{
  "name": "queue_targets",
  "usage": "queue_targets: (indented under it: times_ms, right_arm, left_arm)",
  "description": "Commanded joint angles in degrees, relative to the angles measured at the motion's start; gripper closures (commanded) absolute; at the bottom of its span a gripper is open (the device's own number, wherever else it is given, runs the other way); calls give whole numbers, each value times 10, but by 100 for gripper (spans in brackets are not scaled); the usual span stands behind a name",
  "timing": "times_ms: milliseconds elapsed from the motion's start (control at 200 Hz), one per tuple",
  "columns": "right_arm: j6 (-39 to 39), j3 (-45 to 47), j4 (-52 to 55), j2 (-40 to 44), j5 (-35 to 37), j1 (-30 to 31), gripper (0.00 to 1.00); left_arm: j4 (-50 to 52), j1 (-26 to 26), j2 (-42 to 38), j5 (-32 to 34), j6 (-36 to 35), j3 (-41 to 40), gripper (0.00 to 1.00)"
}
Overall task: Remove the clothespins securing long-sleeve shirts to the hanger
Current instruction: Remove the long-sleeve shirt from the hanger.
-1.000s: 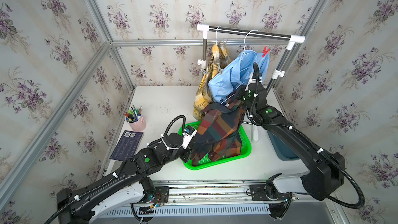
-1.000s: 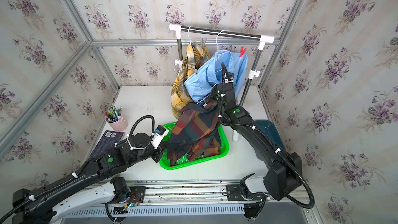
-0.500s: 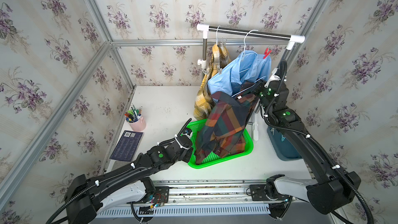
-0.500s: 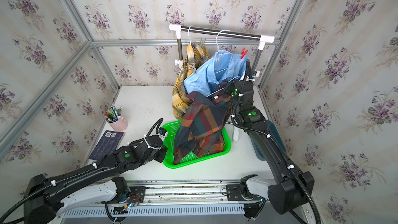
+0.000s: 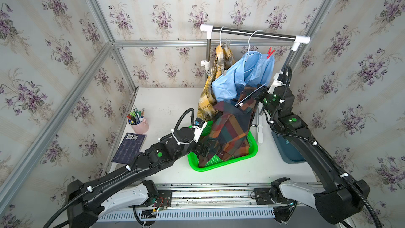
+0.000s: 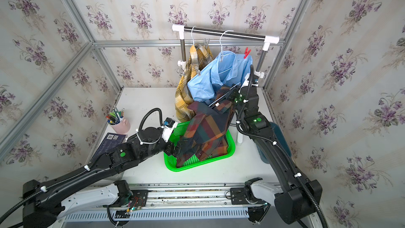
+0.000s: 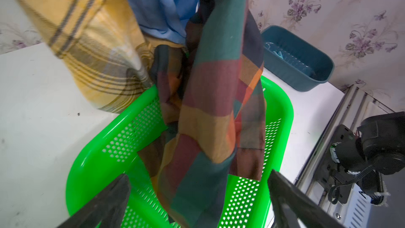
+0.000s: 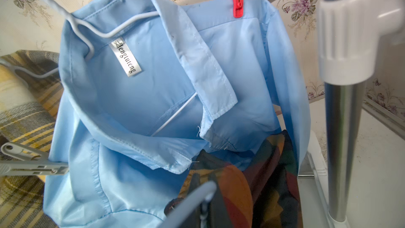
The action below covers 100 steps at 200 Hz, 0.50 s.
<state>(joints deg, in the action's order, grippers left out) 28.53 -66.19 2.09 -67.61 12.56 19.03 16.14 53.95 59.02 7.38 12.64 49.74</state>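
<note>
The left gripper (image 7: pixel 198 175) gapes wide, low over the green basket (image 5: pixel 219 167), with the check shirt (image 5: pixel 230 128) between its fingers (ungripped). The right gripper (image 5: pixel 259 92), raised far right, clenches its hanger (image 5: pixel 249 96).

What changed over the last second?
The left tool opened, apparently releasing the dark check shirt over the green basket. The right tool, shut on that shirt's hanger, carried it rightward. The yellow plaid shirt, blue shirt and red clothespin stayed put.
</note>
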Motion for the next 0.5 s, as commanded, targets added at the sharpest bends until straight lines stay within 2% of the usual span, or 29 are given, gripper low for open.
queue_targets:
  times_ms: [0, 80, 125, 225, 335, 375, 495]
  right_arm:
    - [10, -3, -4, 8, -11, 2, 100]
    - [12, -3, -2, 11, -14, 2, 100]
    - [12, -3, -2, 12, -16, 2, 100]
    - [15, -5, -3, 13, -20, 2, 100]
    - [18, -10, -6, 12, -25, 2, 100]
    - [19, -10, -10, 11, -25, 2, 100]
    - [16, -12, -14, 3, -16, 2, 100]
  left_arm:
    - [-55, -1, 42, -20, -26, 21, 3]
    - [-79, -2, 69, -23, -28, 28, 9]
    - [-81, -3, 87, -21, -29, 35, 16]
    - [-84, -11, 118, -21, -21, 43, 44]
    - [-86, -16, 124, -8, -15, 36, 87]
    - [-83, -16, 120, -2, -13, 31, 99]
    - [-74, -16, 77, 5, -2, 1, 100]
